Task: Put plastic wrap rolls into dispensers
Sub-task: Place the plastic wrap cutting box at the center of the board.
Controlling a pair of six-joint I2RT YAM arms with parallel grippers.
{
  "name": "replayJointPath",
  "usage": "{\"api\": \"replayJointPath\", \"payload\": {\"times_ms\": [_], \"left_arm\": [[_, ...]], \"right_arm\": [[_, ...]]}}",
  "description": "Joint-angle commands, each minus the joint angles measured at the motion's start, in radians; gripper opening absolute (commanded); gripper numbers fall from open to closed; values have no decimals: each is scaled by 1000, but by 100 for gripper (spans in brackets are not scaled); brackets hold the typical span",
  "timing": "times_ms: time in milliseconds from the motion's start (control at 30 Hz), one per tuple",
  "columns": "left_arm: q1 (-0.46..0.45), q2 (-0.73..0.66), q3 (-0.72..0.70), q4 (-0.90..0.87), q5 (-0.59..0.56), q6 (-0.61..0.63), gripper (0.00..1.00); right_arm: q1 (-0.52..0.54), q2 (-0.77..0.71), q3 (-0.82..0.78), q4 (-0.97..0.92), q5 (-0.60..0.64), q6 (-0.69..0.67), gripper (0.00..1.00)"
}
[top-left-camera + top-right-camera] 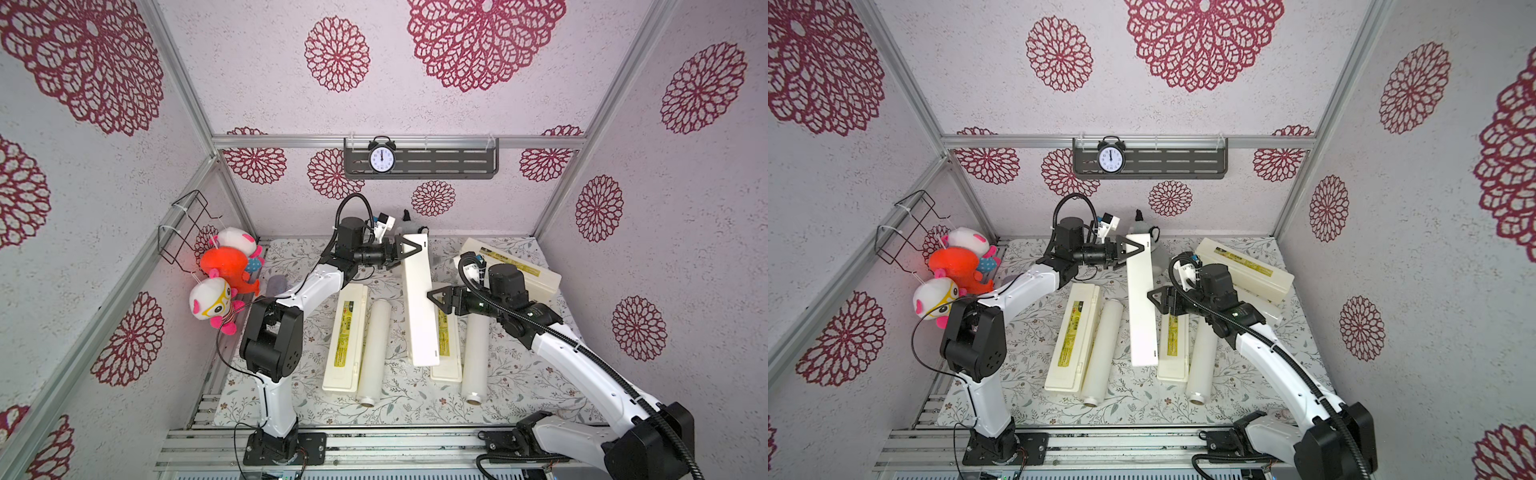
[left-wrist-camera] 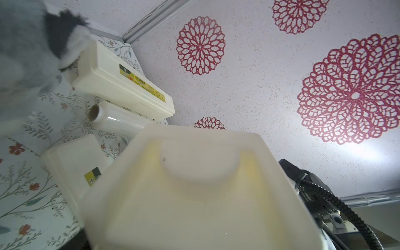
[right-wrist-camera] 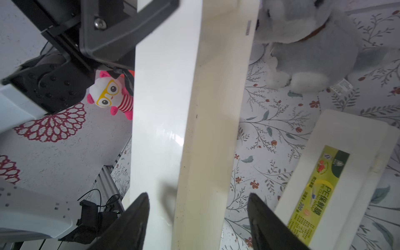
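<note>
On the floral counter (image 1: 415,397), the biggest item is the held dispenser (image 1: 417,328): a long cream-white box raised off the surface, running front to back, blank face up in both top views. Its far end is clamped in the left gripper (image 1: 409,249), and the box's end fills the left wrist view. Three more dispensers lie label-up: the left dispenser (image 1: 345,336), the middle dispenser (image 1: 448,349) partly under the held one, and the back dispenser (image 1: 515,266) angled at rear right. The left roll (image 1: 374,349) lies just beside the left dispenser. The right roll (image 1: 476,357) lies just beside the middle dispenser. A third roll (image 2: 119,122) shows in the left wrist view next to the back dispenser. All three rolls lie outside the boxes. The right gripper (image 1: 435,298) is at the held dispenser's mid-length, jaws apart, fingers (image 3: 138,216) either side of it w/ a gap on one side, not clamping. A grey plush (image 3: 313,43) sits at the back.
</note>
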Motion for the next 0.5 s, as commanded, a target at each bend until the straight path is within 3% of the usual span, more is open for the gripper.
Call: {"api": "replayJointPath", "payload": {"times_ms": [0,267,467], "left_arm": [[-14,2,-14,192,87,-93,67],[-19,50,-24,412,131,-260,67],[-37,66,-7,431,139,-274,67]], "right_arm": [[-11,-10,-9,137,-141,41,71],[-10,12,-46,354,-318,155,63],[-9,41,-54,430,-367,204,54]]}}
